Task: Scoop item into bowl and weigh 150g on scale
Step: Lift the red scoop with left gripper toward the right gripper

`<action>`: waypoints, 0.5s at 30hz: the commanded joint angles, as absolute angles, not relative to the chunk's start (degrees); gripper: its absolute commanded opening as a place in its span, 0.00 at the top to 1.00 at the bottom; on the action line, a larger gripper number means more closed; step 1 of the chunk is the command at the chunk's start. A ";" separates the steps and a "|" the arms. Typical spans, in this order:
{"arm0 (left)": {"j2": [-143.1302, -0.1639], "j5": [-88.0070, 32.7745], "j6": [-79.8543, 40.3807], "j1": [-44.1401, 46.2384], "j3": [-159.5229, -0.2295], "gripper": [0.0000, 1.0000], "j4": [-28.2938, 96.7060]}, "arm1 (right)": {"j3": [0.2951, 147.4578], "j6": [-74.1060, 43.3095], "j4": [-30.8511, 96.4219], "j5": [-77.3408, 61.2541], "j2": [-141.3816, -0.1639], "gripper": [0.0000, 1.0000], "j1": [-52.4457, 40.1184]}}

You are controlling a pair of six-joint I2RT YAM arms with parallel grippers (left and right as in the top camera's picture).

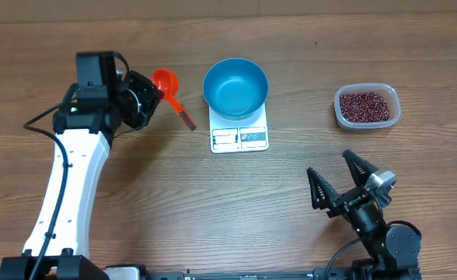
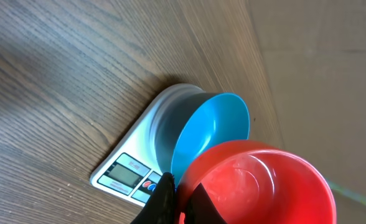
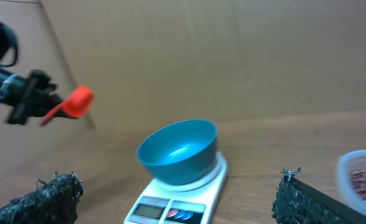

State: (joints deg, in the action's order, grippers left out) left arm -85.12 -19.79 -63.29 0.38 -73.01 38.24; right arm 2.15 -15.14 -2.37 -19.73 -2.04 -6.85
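The beans (image 1: 362, 105) lie as a loose maroon heap inside a clear plastic tub (image 1: 342, 117) at the far right of the wooden table (image 1: 213, 210), well apart from everything else. The right wrist view catches only a corner of that tub at its right edge.

Left of the tub, near the middle of the table, the teal-blue bowl (image 1: 235, 87) stands upright on the far part of the white scale (image 1: 239, 138). It covers most of the platform, while the display window and the blue-marked labels show along the near edge. The bowl's inside shows plain blue.

Further left, near the bowl but not touching it, the orange-red scoop (image 1: 166, 81) hangs above the table. The left gripper (image 1: 152, 92) is pressed together on its handle. In the left wrist view the scoop's cup fills the lower right corner, its red inside facing the camera, with the bowl and scale behind it.

The right gripper (image 1: 328, 162) hovers well above the front right of the table, jaws spread wide and holding nothing. Its dark, textured fingers (image 3: 55, 196) frame the bowl and scale in the right wrist view.
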 commanded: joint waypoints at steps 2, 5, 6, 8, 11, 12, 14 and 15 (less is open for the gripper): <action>-85.10 -15.55 -68.64 1.85 -73.19 0.96 38.35 | 9.85 -21.52 -1.02 -24.14 -7.31 0.00 -7.11; -85.10 -15.44 -70.50 1.96 -73.19 0.96 38.35 | 16.10 -21.65 2.13 -27.68 -13.65 0.00 -7.11; -85.10 -15.44 -71.02 1.96 -73.19 0.96 38.35 | 18.44 -21.65 3.70 -28.62 -15.90 0.00 -7.11; -85.10 -15.46 -72.14 1.96 -73.19 0.96 38.33 | 24.05 -21.65 8.01 -30.87 -21.23 0.00 -7.11; -85.10 -15.51 -73.56 2.04 -73.19 0.95 38.35 | 32.84 -21.65 14.33 -34.57 -29.98 0.00 -7.14; -85.10 -15.53 -73.89 2.15 -73.19 0.96 38.35 | 35.73 -21.63 16.32 -35.94 -32.97 0.00 -7.14; -85.10 -15.44 -75.07 2.61 -73.19 0.96 38.35 | 41.87 -21.63 20.73 -38.20 -39.64 0.00 -7.14; -85.10 -15.49 -76.03 2.90 -73.19 0.95 38.35 | 44.71 -21.34 22.85 -39.20 -42.76 0.00 -7.14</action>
